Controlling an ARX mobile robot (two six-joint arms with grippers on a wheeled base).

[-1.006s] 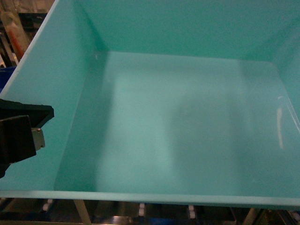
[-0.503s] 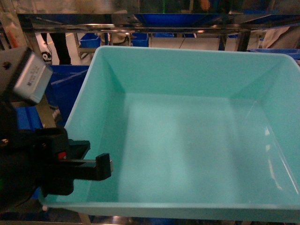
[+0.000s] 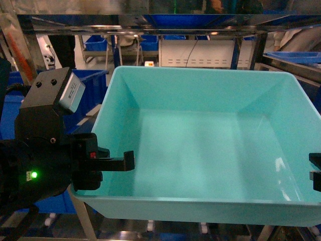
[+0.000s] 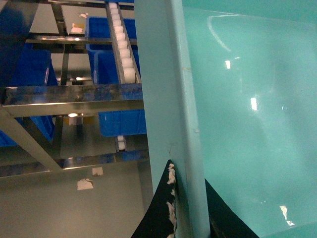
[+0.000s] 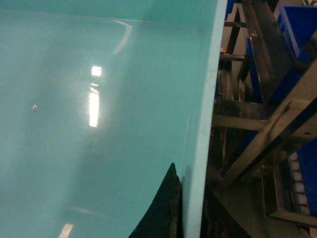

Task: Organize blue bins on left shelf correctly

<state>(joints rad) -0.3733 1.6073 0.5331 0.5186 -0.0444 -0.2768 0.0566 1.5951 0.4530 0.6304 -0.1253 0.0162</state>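
Across the middle and right of the head view sits the turquoise bin (image 3: 200, 150), filling most of the frame, its glossy inside bare and its near rim running along the lower edge. At the lower left of that view the left end effector (image 3: 125, 161) reaches in from a black arm with a green light, one dark finger lying over the bin's left wall; in the left wrist view its black fingers (image 4: 166, 208) straddle that wall (image 4: 173, 99), one outside and one inside, pressed against the plastic, so it is clamped on the bin. At the far right edge of the head view only a sliver of the right end effector (image 3: 316, 173) shows; the right wrist view has a black finger (image 5: 163, 213) against the inner face of the right wall (image 5: 203, 124), the other finger dim on the outer side, gripping the bin's rim. Behind and below the bin stands the steel shelf (image 3: 150, 21), with white roller tracks (image 4: 121, 44) and dark blue bins (image 4: 119, 94) in the upper left of the left wrist view
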